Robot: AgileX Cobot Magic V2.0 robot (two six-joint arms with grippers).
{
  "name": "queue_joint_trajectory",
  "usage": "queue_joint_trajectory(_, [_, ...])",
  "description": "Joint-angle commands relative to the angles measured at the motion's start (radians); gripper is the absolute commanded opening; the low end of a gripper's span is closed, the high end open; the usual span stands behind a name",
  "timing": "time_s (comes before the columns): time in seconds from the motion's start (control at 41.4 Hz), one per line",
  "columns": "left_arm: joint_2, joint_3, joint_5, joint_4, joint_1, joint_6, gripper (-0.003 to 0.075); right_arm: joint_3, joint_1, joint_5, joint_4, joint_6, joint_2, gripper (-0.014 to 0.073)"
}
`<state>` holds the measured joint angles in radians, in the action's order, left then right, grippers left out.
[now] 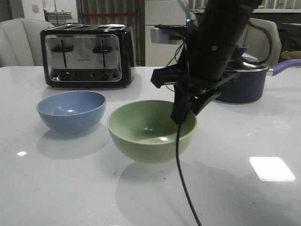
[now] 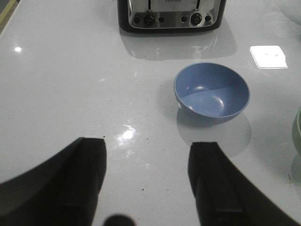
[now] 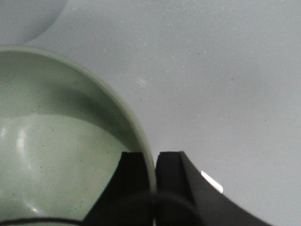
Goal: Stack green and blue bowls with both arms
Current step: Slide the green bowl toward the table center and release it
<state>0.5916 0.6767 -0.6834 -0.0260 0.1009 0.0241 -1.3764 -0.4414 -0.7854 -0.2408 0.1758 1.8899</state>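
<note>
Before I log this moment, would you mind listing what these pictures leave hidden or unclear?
- Front view: the right arm covers the green bowl's far rim and much of the saucepan.
- Left wrist view: the green bowl is cut off at the frame edge; the toaster's top is cropped.
- Right wrist view: the blue bowl is a blurred corner patch.

Two bowls: one blue bowl (image 1: 71, 110), one green bowl (image 1: 151, 130). One toaster (image 1: 87, 55). One saucepan (image 1: 244, 82). One worktop (image 1: 70, 188).

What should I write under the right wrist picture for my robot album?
Right end effector pinching the rim of the pale green round matte bowl, one finger inside, one outside, above the white table.
</note>
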Motion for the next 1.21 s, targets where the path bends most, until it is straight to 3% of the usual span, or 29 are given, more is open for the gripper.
queue_joint_trajectory(0.0, [0.007,0.030,0.068,-0.005,0.007,-0.005,0.0455,-0.021,0.002,0.049,-0.010,0.014,-0.033,0.0052])
queue_joint_trajectory(0.193, [0.007,0.030,0.068,-0.005,0.007,-0.005,0.0455,-0.022,0.002,0.053,0.021,0.014,-0.022,0.0279])
queue_joint_trajectory(0.29, [0.007,0.030,0.068,-0.005,0.007,-0.005,0.0455,-0.034,0.006,0.051,0.038,0.014,-0.022,0.0346])
queue_joint_trajectory(0.628, [0.007,0.030,0.068,-0.005,0.007,-0.005,0.0455,0.019,0.005,0.076,0.044,0.014,-0.237,0.0343])
queue_joint_trajectory(1.183, [0.007,0.030,0.068,-0.005,0.007,-0.005,0.0455,0.504,0.005,0.176,0.052,0.044,-0.906,0.0343])
